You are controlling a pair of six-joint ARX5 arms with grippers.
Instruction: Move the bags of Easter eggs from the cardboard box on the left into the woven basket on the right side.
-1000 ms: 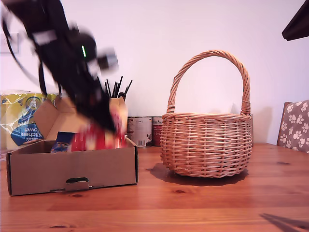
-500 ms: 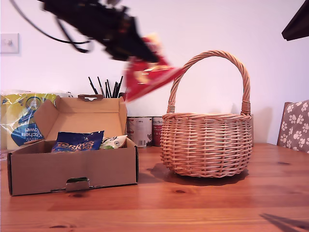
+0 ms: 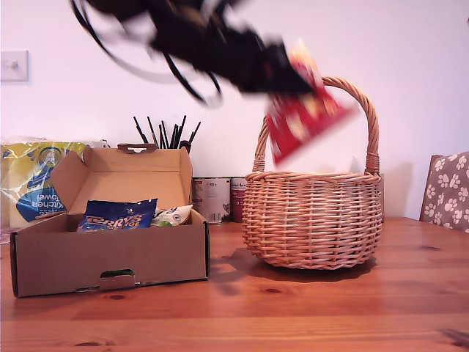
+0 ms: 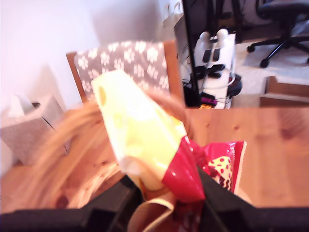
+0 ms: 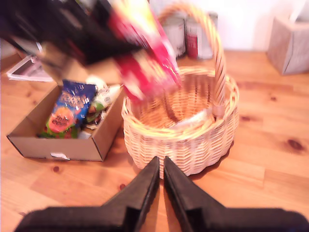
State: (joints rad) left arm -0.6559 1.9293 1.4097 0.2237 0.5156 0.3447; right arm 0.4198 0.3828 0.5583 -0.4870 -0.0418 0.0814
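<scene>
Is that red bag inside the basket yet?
Not yet. The red and white bag hangs in my first gripper above the woven basket, level with its handle, clear of the rim.

White wall (image 3: 410,44) with light switch (image 3: 13,64) at the exterior view's left; knotted wooden table (image 3: 308,308); paw-print upholstered chair (image 3: 447,189) at that view's right. Beyond: 1 wheeled office chair (image 4: 285,19) on pale floor (image 4: 275,67).
</scene>
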